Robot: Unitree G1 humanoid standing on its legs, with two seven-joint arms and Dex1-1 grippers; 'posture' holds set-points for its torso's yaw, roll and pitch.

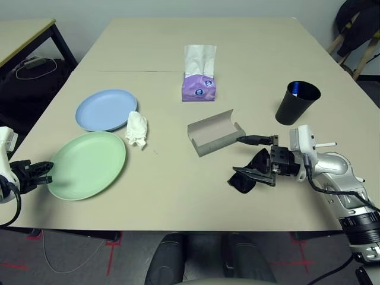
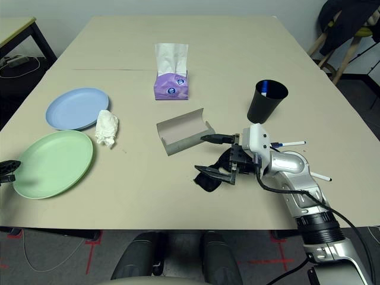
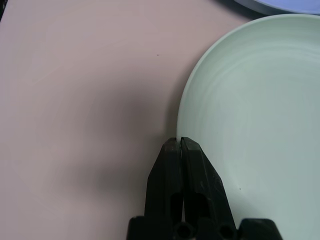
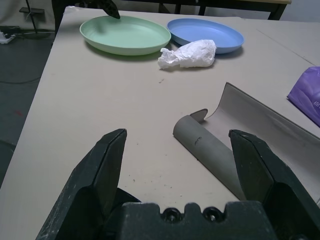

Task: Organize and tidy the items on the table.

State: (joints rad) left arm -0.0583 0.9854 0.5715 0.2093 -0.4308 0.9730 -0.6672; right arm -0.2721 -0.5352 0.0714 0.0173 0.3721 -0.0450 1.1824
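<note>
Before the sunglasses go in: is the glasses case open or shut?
Open. The grey glasses case lies on the table with its flap raised and its inside bare.

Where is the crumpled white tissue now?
The crumpled white tissue lies on the table's left half, touching the pale blue round plate, just beyond the green round plate.

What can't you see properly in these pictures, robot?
- Inside the black cup: head views, its own wall hides the contents beyond something blue.
- Black sunglasses: head views, the right pincer and wrist cover part of them.
- Whether the shut left pincer grips the green plate rim: left wrist view, the fingers hide the contact.
- White pens: right eye view, partly behind the right arm.
</note>
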